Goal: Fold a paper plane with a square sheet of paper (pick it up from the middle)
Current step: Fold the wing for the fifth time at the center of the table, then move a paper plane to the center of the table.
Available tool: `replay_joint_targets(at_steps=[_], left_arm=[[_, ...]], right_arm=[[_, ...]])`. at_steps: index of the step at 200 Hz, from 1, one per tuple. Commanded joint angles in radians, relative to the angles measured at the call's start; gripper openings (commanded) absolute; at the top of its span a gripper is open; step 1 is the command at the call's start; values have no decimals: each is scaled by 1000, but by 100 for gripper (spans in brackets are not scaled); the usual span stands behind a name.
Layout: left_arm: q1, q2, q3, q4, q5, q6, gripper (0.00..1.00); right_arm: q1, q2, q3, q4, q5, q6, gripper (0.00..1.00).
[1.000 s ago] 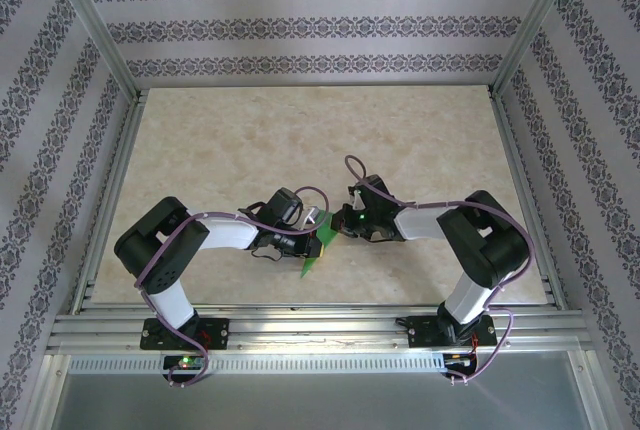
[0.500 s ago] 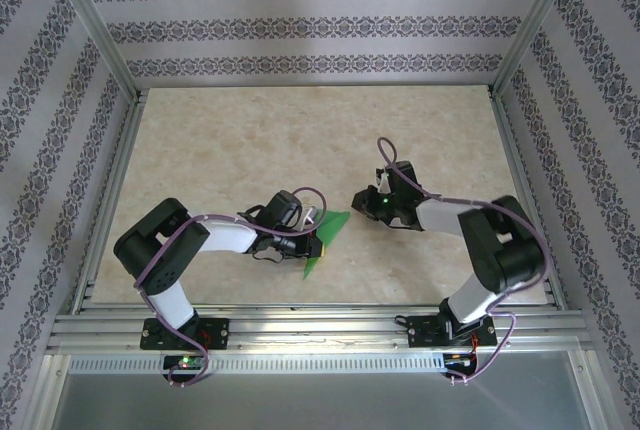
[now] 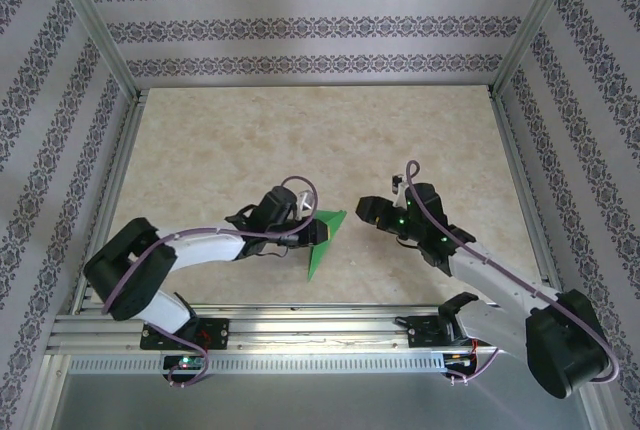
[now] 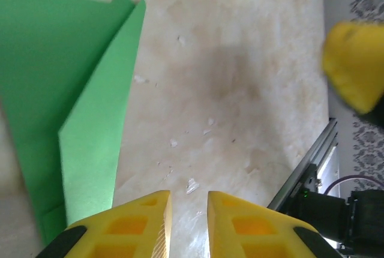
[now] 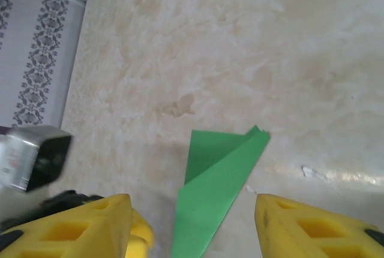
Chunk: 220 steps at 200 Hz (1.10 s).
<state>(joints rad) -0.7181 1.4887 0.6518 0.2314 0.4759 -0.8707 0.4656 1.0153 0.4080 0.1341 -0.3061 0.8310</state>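
Note:
The green sheet of paper [image 3: 326, 240], folded into a narrow pointed dart like a paper plane, lies flat on the beige table [image 3: 300, 140] between the two arms. My left gripper [image 3: 318, 234] is at its left edge. In the left wrist view the paper [image 4: 72, 114] lies left of my left gripper [image 4: 187, 201], whose fingers [image 4: 144, 222] stand slightly apart with bare table between them. My right gripper [image 3: 366, 210] hangs just right of the tip, about half open. The right wrist view has the paper [image 5: 219, 174] below and between the spread fingers of that gripper [image 5: 192, 210], apart from both.
An aluminium rail [image 3: 300, 325] runs along the near edge, and frame posts and patterned walls [image 3: 300, 30] enclose the table. The right gripper's yellow finger [image 4: 354, 60] is close by in the left wrist view.
Both grippers have let go of the paper. The right gripper opened about halfway and drew back to the right; the left opened a little. The paper now lies free on the table.

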Motion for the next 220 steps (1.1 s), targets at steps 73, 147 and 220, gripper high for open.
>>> replay_joint_targets(at_steps=[73,147,220], left_arm=[[151,89,12,-125,187,82,24],[151,176,45,-127,224,68,21],[150,200,90,-207,167,89,22]], right_arm=[[122,140,-11,19,27,111,57],[151,237,12,44,10,116,57],[152,247,18,47,10,110,58]])
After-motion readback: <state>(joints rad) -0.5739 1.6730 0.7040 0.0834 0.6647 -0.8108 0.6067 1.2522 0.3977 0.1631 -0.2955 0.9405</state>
